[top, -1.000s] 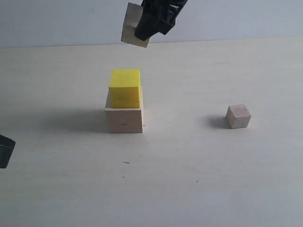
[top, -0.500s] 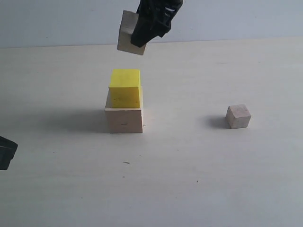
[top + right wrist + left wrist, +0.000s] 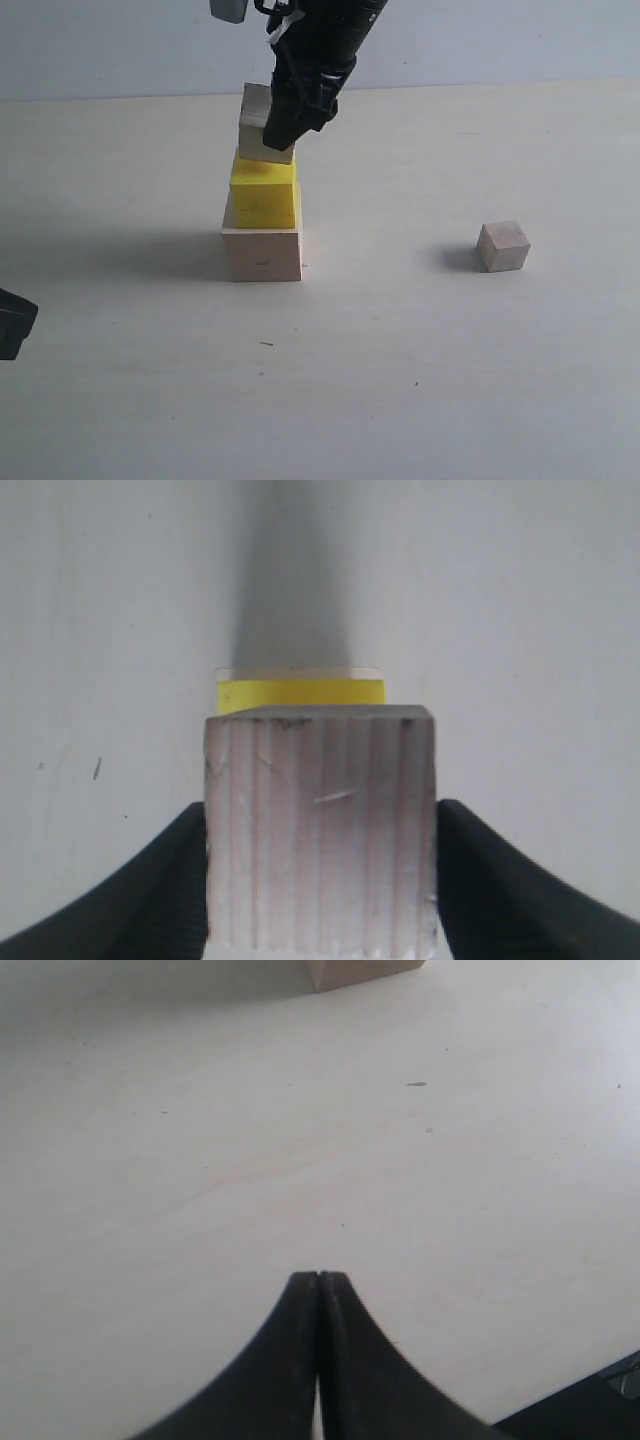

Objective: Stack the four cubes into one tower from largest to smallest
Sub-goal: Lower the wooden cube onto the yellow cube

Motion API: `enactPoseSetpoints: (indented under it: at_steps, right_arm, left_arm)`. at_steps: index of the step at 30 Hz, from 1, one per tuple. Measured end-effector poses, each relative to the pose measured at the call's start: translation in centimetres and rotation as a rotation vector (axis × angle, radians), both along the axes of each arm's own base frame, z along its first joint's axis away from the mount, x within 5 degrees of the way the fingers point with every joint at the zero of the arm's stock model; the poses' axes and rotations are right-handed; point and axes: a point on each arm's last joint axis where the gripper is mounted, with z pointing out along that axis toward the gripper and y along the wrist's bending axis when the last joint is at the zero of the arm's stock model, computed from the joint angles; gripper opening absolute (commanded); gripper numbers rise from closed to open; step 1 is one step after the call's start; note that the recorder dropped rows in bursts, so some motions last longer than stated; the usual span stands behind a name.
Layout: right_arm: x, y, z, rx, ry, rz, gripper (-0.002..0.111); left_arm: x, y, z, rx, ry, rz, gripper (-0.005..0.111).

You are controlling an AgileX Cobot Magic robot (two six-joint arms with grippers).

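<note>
The large pale wood cube (image 3: pixel 262 255) stands on the table with the yellow cube (image 3: pixel 264 198) on top of it. My right gripper (image 3: pixel 285 125) is shut on the medium grained wood cube (image 3: pixel 256 122), held slightly tilted right at the yellow cube's top; contact cannot be told. In the right wrist view the grained cube (image 3: pixel 320 825) fills the space between the fingers (image 3: pixel 180 880), and a strip of yellow cube (image 3: pixel 300 693) shows beyond it. The small wood cube (image 3: pixel 503 246) sits alone at the right. My left gripper (image 3: pixel 319 1278) is shut and empty, well above the table.
A dark part of the left arm (image 3: pixel 14 322) shows at the exterior view's left edge. A corner of the large cube (image 3: pixel 360 970) shows at the edge of the left wrist view. A grey wall runs behind the table.
My right gripper has come down and slightly left with the medium cube, from well above the stack to the yellow cube's top. The left arm has hardly moved.
</note>
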Motion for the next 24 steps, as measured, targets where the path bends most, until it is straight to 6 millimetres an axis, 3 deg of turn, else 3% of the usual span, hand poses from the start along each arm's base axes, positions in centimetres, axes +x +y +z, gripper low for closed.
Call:
enactPoseSetpoints:
  at_steps: [24]
  right_arm:
    - [-0.43,0.56,-0.08,-0.016,0.022,-0.046,0.000]
  left_arm:
    - [-0.01,-0.02,0.00,0.005,-0.004,-0.015,0.001]
